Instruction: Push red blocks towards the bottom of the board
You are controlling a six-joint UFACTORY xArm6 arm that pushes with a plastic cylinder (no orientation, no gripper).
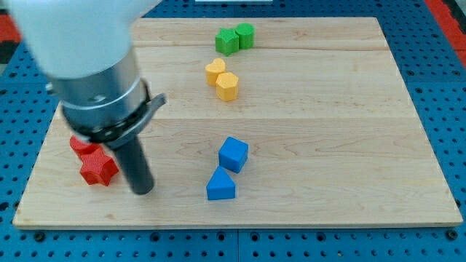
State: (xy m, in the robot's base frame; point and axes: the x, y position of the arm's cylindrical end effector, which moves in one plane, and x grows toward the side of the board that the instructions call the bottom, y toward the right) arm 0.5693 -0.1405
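Nearest, my tip (142, 191) — bare rod, gripping nothing — stands just right of red star block (97, 167).

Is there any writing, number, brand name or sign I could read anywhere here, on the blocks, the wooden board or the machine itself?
None: no text can be read in the camera view.
The wooden board is bare wood.
The red star block, blue cube, yellow blocks and green blocks are plain coloured faces.
The arm's grey body and dark rod down to my tip, just right of the red star block, carry no label.
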